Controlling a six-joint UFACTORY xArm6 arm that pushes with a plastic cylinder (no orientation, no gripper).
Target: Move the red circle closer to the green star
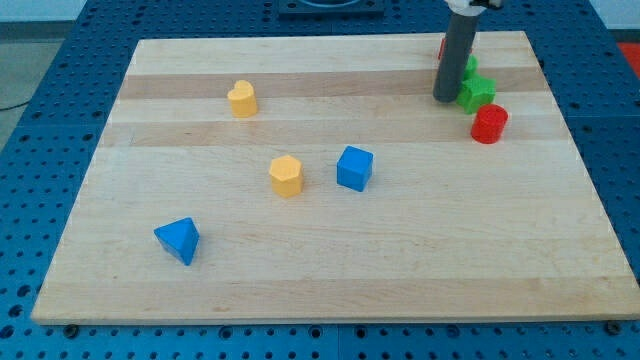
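The red circle (489,124) is a short red cylinder at the view's right, on the wooden board (330,270). The green star (477,92) lies just above and left of it, nearly touching. My tip (445,98) rests on the board directly left of the green star, close to it. A second green block (470,65) peeks out behind the rod above the star. A small part of another red block (441,46) shows behind the rod near the board's top edge.
A yellow block (241,98) sits at upper left. A yellow hexagonal block (286,175) and a blue cube (354,168) sit near the middle. A blue triangular block (179,239) lies at lower left.
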